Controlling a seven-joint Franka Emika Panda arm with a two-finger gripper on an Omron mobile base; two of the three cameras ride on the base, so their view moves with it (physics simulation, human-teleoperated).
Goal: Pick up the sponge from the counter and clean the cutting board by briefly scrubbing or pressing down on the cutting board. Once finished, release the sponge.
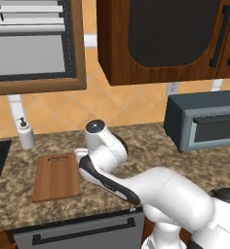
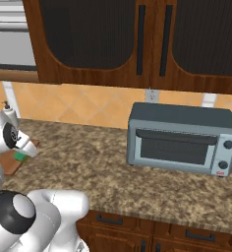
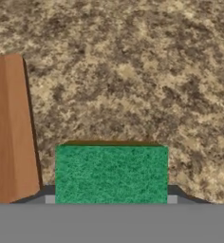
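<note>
A reddish-brown cutting board (image 1: 57,177) is seen lying flat on the speckled stone surface (image 1: 151,151), its slot handle at the far end. The white arm (image 1: 117,168) is bent low just beside the board's right edge. A soap dispenser (image 1: 25,133) stands behind; a toaster oven (image 1: 204,120) is set well right.

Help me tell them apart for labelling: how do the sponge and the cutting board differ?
The sponge is green and rough-textured; the cutting board is smooth reddish-brown wood. The sponge is far smaller than the board. The board has a slot handle at one end; the sponge has none. Both are rectangular.
</note>
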